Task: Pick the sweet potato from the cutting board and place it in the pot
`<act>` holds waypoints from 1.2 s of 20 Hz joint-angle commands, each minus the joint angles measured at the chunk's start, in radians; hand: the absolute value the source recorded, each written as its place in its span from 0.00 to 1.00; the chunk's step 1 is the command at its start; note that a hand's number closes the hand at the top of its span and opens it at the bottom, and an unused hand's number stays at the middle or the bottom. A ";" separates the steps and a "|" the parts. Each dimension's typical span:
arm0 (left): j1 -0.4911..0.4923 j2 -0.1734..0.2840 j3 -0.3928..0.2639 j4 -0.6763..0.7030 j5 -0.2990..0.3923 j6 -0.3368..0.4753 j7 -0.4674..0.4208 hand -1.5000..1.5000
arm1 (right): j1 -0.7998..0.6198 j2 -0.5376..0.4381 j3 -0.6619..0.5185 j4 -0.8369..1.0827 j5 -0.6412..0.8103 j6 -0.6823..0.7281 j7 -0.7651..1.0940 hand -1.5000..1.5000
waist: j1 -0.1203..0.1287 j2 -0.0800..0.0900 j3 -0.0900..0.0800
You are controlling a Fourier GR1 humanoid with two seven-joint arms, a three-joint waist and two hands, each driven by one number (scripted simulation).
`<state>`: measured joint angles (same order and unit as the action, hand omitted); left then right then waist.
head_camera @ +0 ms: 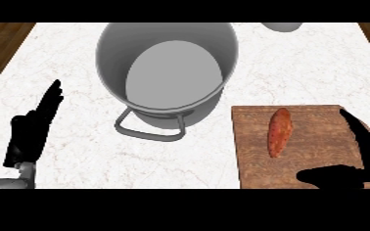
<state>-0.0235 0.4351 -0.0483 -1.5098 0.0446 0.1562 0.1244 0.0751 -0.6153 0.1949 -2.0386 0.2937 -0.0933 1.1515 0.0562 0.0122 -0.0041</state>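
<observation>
The sweet potato (279,132) lies on the wooden cutting board (253,169), with its long side pointing toward the far and near edges of the desk (72,54). The board sits at the near right corner of the white marble desk, and its near edge is cut off by the view. Nothing touches the sweet potato.

The right hand (339,176) is over the right part of the board. Its fingers (356,127) are straight and spread wide from the thumb, which shows near the board's near edge; the sweet potato is to the left of them and apart from both. The hand holds nothing. Part of this hand is cut off at the right edge of the view.

The grey metal pot (115,54) stands in the middle of the desk, toward the far edge, and its far rim is cut off. It is empty inside. 1 handle (148,127) points toward the near edge.

The left hand (33,127) rests near the left edge of the desk, fingers straight and up, holding nothing.

A grey object (283,26) at the far edge is mostly cut off, and I cannot tell what it is.
</observation>
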 commanded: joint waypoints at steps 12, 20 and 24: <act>0.012 0.002 0.035 -0.018 -0.009 0.003 0.032 0.50 | -0.407 0.068 0.099 0.366 -0.197 0.201 0.292 0.00 | -0.026 -0.011 0.003; 0.015 -0.021 0.044 0.028 -0.009 -0.012 -0.010 0.50 | -0.474 0.125 0.158 0.527 -0.189 0.182 0.270 0.00 | -0.038 -0.009 0.003; -0.011 -0.045 0.047 0.092 -0.027 -0.003 -0.052 0.50 | -0.529 0.173 0.177 0.589 -0.186 0.184 0.278 0.00 | -0.047 -0.007 0.002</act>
<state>-0.0006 0.4065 -0.0177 -1.4999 0.0194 0.1561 0.1190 -0.3908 -0.5071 0.3380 -1.5189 0.0866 0.0825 1.2289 0.0163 0.0017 -0.0014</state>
